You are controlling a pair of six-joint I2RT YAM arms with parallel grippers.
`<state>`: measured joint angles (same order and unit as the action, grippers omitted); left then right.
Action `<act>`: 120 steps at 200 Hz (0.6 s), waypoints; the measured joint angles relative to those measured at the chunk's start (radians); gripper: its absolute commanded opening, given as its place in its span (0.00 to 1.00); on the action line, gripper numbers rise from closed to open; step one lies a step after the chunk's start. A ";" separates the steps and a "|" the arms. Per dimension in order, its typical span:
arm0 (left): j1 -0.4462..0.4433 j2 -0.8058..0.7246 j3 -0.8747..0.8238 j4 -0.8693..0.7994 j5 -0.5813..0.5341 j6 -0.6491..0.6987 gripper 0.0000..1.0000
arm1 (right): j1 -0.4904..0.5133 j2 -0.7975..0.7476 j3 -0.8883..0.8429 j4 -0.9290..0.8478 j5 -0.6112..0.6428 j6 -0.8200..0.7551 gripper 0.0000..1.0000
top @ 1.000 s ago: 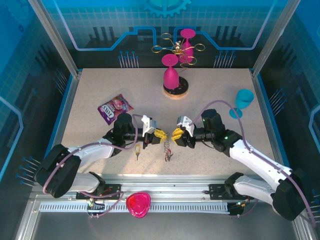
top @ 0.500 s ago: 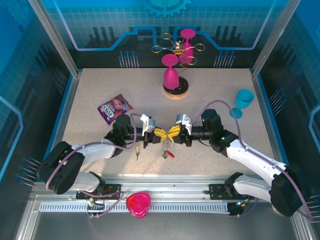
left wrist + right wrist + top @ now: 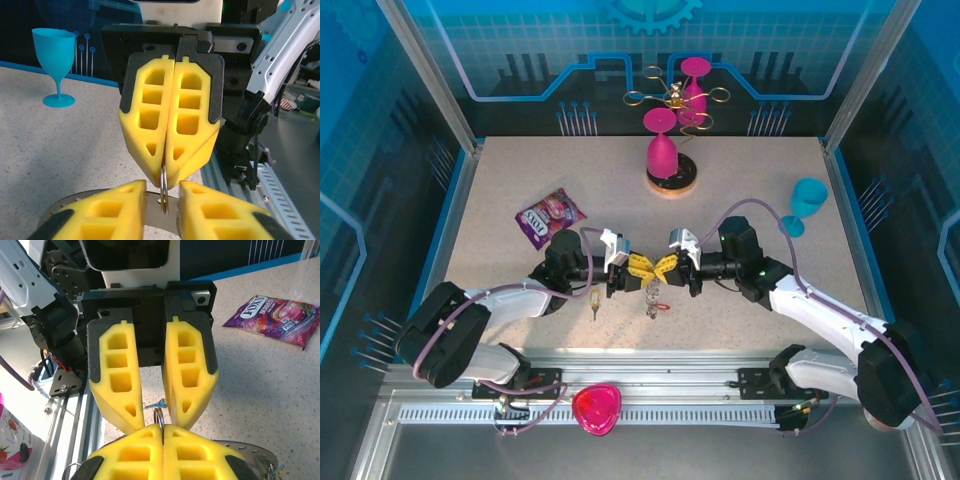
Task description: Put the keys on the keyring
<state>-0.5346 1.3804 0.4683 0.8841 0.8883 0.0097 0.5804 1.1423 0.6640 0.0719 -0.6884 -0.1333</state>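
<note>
**Change since one second ago.** The left gripper (image 3: 637,268) and right gripper (image 3: 664,267) were apart above the table (image 3: 750,170). They now meet tip to tip at front centre.
- The right gripper was partly spread. It is now clenched on the keyring (image 3: 651,296), pinching one small wire loop (image 3: 163,192) at the ring's edge.
- The left gripper was clamped and has released. Its fingers (image 3: 117,385) stand apart, with the loop in the gap between them.

**Position of task items.**
- The keyring hangs below the two grippers, close over the table.
- A red-headed key (image 3: 663,307) shows at its lower right. Whether it touches the table cannot be told.
- A loose key (image 3: 595,305) lies on the table just left of the keyring, in the same place as before.

**Legible writing.** A purple sweet packet (image 3: 274,317) reads "FOX'S". It lies flat on the table beyond the left arm.

**Containers.**
- A blue goblet (image 3: 54,52) stands upright at the right side of the table. Its contents cannot be told.
- Two pink goblets hang upside down from a gold rack with a dark base (image 3: 671,181) at rear centre.
- A pink heart-shaped dish (image 3: 597,408) rests on the near frame.
</note>
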 measured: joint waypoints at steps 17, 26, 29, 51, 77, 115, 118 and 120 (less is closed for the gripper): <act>0.000 -0.025 0.002 -0.079 -0.022 0.035 0.28 | 0.003 0.001 0.041 -0.102 0.023 -0.040 0.00; 0.000 -0.042 0.008 -0.135 -0.032 0.068 0.28 | 0.006 0.004 0.072 -0.162 0.040 -0.067 0.00; 0.000 -0.047 0.011 -0.154 -0.036 0.076 0.28 | 0.007 0.006 0.084 -0.183 0.048 -0.076 0.00; 0.000 -0.072 0.047 -0.281 -0.059 0.148 0.27 | 0.027 0.028 0.174 -0.325 0.098 -0.140 0.00; 0.000 -0.084 0.078 -0.373 -0.072 0.204 0.27 | 0.070 0.080 0.286 -0.480 0.168 -0.213 0.00; 0.000 -0.086 0.081 -0.436 -0.072 0.236 0.21 | 0.114 0.158 0.408 -0.650 0.252 -0.289 0.00; 0.000 -0.086 0.081 -0.437 -0.072 0.237 0.21 | 0.117 0.164 0.418 -0.662 0.261 -0.292 0.00; 0.000 -0.086 0.081 -0.439 -0.072 0.237 0.21 | 0.120 0.169 0.425 -0.671 0.265 -0.297 0.00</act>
<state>-0.5350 1.2945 0.5495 0.4450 0.8165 0.2470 0.7006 1.3113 1.0889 -0.5987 -0.4236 -0.4301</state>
